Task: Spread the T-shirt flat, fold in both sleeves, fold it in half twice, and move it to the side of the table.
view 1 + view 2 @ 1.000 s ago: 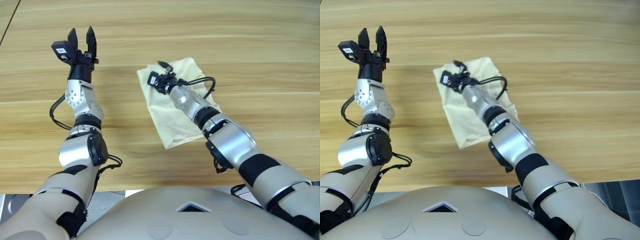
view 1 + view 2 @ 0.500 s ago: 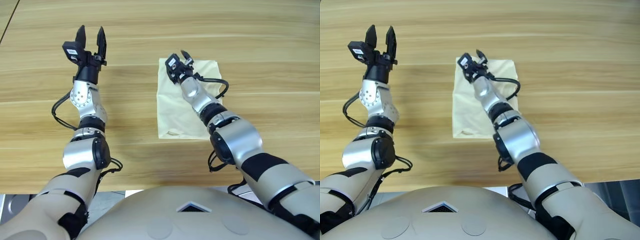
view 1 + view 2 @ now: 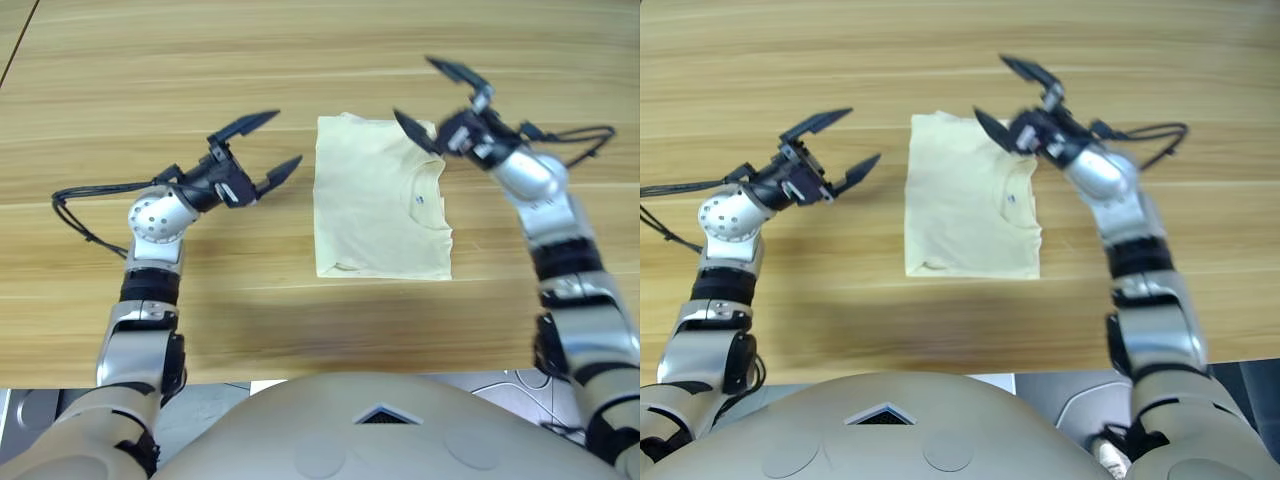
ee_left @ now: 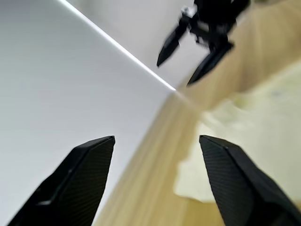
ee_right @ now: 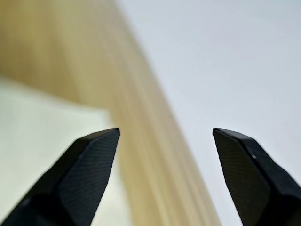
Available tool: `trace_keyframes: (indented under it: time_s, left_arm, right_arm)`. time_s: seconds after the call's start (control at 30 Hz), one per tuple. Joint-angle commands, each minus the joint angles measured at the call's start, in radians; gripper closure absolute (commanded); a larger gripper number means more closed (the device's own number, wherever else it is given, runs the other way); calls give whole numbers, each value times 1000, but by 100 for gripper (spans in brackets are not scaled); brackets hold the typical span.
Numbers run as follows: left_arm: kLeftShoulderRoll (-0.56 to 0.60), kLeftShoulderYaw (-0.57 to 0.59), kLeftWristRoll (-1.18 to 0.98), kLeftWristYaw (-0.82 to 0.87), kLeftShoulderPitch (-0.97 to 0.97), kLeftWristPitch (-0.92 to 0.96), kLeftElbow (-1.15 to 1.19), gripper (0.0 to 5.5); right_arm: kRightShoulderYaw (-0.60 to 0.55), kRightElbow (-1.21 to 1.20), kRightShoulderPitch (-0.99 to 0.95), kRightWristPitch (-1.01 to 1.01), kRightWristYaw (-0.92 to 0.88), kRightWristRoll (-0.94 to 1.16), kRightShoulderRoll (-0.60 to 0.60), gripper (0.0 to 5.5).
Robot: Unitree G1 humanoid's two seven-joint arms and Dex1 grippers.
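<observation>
The pale yellow T-shirt (image 3: pixel 375 205) lies folded into a small rectangle at the middle of the wooden table (image 3: pixel 250 300), its collar toward the right. My left gripper (image 3: pixel 288 137) hovers open just left of the shirt, fingers pointing at it. My right gripper (image 3: pixel 412 86) is open above the shirt's far right corner, holding nothing. In the left wrist view the left gripper (image 4: pixel 157 137) frames the shirt (image 4: pixel 256 141), with the right gripper (image 4: pixel 200 35) beyond it. In the right wrist view the right gripper (image 5: pixel 165 130) is open over the shirt (image 5: pixel 37 146).
Bare wood surrounds the shirt on every side. The table's near edge (image 3: pixel 300 378) runs close in front of me. A dark seam (image 3: pixel 20 45) crosses the far left corner.
The right gripper let go of the shirt's far edge, opened wide and swung up to the right. The left arm moved level and turned toward the shirt. The shirt went from skewed to square.
</observation>
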Motion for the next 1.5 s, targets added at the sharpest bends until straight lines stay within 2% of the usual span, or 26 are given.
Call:
trace_keyframes:
  time_s: [0.03, 0.13, 0.27, 0.43, 0.63, 1.5]
  left_arm:
    - [139, -83, 49, -76, 146, 71, -155, 144]
    - [153, -130, 100, -64, 201, 124, -250, 104]
    - [156, -200, 127, -50, 236, 163, -314, 40]
    - [154, -259, 198, -11, 225, 182, -292, 40]
    - [172, -318, 222, 15, 231, 190, -283, 40]
    - [202, -412, 337, 161, 170, 193, -212, 40]
  right_arm:
    - [-54, -225, 235, 17, 151, 110, -214, 182]
    - [-49, -355, 410, -16, 224, 167, -312, 182]
    - [8, -368, 433, 4, 257, 121, -278, 182]
    - [84, -281, 379, 76, 238, -40, -195, 182]
    - [113, -228, 361, 99, 213, -127, -187, 182]
    - [74, -239, 450, 129, 203, -119, -275, 182]
